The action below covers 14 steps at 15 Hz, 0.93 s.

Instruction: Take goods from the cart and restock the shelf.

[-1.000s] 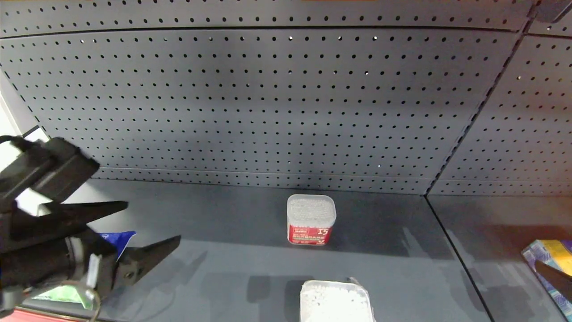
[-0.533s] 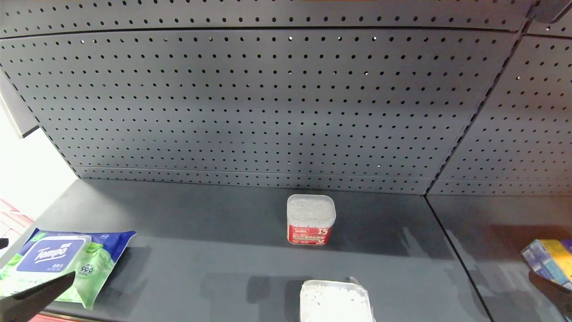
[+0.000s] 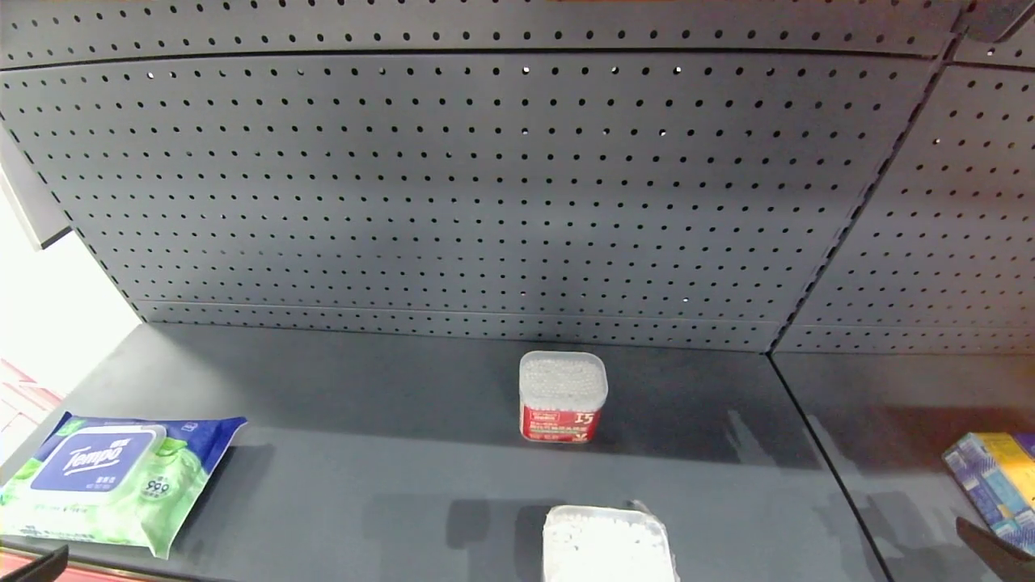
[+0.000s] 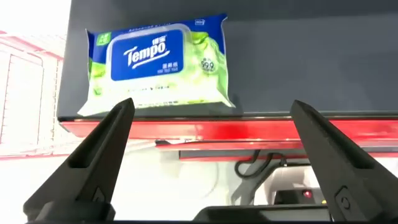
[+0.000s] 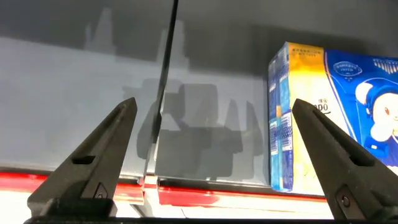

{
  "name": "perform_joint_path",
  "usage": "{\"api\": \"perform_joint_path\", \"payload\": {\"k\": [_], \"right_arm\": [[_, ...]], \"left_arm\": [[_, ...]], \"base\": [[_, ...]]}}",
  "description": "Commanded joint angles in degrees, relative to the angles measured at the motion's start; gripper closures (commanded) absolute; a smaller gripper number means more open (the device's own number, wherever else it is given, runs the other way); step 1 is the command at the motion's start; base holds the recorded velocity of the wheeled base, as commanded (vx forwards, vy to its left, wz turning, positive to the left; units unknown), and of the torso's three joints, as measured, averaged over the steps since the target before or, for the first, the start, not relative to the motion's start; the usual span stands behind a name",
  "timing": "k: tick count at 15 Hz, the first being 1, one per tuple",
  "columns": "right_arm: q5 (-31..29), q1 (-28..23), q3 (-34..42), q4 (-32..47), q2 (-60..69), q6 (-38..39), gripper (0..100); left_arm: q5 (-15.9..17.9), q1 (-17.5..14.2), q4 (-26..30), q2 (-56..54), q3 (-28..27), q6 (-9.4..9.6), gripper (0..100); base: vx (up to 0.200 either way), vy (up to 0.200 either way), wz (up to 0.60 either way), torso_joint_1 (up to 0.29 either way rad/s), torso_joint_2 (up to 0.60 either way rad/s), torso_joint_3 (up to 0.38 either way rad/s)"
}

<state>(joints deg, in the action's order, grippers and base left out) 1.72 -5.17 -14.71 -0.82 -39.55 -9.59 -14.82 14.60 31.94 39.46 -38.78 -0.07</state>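
Lying flat, your wipes pack [image 3: 113, 481] sits at the front left corner of the shelf [image 3: 388, 477]; it is green, with a blue label panel in white lettering. The left gripper [image 4: 212, 104] hangs just off the front edge facing the pack, its fingers [image 4: 99, 155] spread wide and empty. A second ago it was up over the pack and has since pulled back. Mid-shelf stands a clear swab tub [image 3: 563, 396] with a red label. A second tub [image 3: 608, 543], perhaps the same kind, is cut off nearer you. The right gripper [image 5: 214, 104], fingers also apart, faces a blue-and-yellow tissue box [image 5: 336, 118].
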Motion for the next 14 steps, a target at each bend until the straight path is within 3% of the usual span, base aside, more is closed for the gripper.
{"api": "perform_joint_path", "payload": {"k": [1,4,7,14], "right_arm": [[0.04,0.07,0.21,-0.06,0.43,-0.69,0],[0.04,0.07,0.3,0.03,0.43,-0.86,0],[0.21,0.25,0.3,0.29,0.61,-1.39,0],[-0.14,-0.1,2.41,0.47,2.46,-5.26,0]], "left_arm": [[0.06,-0.19,-1.09,-0.88,1.69,-0.01,0],[0.06,-0.1,-3.64,-1.05,3.62,0.16,0],[0.15,-0.1,-4.17,-0.7,3.62,0.16,0],[0.06,-0.01,-4.43,-0.7,3.62,1.22,0]], "base": [[0.0,0.0,0.0,0.0,0.0,0.0],[0.0,0.0,0.0,0.0,0.0,0.0],[-0.2,0.0,0.0,0.007,0.01,0.001],[0.0,0.0,0.0,0.0,0.0,0.0]]}}
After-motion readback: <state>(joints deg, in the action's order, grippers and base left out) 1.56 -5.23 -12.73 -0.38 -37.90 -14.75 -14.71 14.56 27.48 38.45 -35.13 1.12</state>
